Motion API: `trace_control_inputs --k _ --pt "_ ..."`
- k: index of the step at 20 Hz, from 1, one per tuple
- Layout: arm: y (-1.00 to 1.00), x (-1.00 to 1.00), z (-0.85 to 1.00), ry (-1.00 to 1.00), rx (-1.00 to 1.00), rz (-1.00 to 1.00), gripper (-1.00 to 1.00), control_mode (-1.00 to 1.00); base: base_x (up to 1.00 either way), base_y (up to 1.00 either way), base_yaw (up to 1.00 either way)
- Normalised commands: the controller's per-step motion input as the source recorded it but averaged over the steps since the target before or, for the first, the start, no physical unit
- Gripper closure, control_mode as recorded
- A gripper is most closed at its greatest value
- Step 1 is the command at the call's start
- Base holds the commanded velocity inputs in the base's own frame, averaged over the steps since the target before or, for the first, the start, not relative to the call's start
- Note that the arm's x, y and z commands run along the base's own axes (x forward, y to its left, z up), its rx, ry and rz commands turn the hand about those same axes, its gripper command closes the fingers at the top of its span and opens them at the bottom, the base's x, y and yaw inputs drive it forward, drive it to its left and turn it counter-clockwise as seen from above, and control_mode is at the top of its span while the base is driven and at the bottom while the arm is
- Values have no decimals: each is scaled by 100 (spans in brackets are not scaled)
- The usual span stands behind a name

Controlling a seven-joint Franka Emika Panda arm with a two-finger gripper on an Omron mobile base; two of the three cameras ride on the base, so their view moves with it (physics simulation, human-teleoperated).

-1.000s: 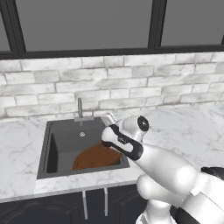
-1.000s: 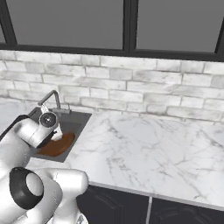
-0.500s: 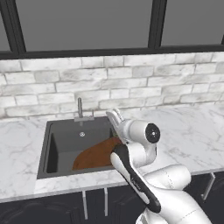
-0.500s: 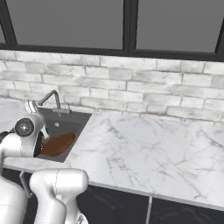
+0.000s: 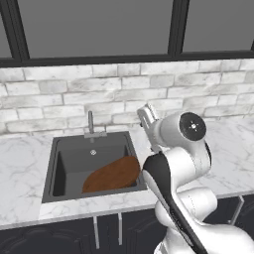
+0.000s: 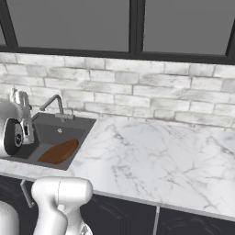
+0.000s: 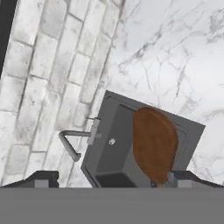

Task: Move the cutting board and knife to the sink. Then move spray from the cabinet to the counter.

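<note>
1. Gripper (image 7: 109, 178): jaws spread wide, holding nothing, raised above the sink (image 5: 64, 154) at centre-right of the left base view.
2. Board (image 5: 111, 174): lies tilted inside the sink, one end propped on the basin's right wall.
3. Faucet (image 5: 91, 124): stands at the sink's rear rim.
4. Counter (image 6: 156, 156): white marble surrounds the sink.

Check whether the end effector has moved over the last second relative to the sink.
Yes. The end effector, open, has risen out of the sink and swung right, now above the basin's right rim, leaving the cutting board leaning inside.
</note>
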Motion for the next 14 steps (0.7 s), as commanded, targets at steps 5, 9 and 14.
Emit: trace_control_inputs --k 5,9,14 --pt "-41 -96 69 44 -2 -17 -100 -100 0 0 0" --pt "0 -13 1 0 0 -1 -100 -100 0 0 0" --pt "0 -2 0 0 0 0 -100 -100 0 0 0"
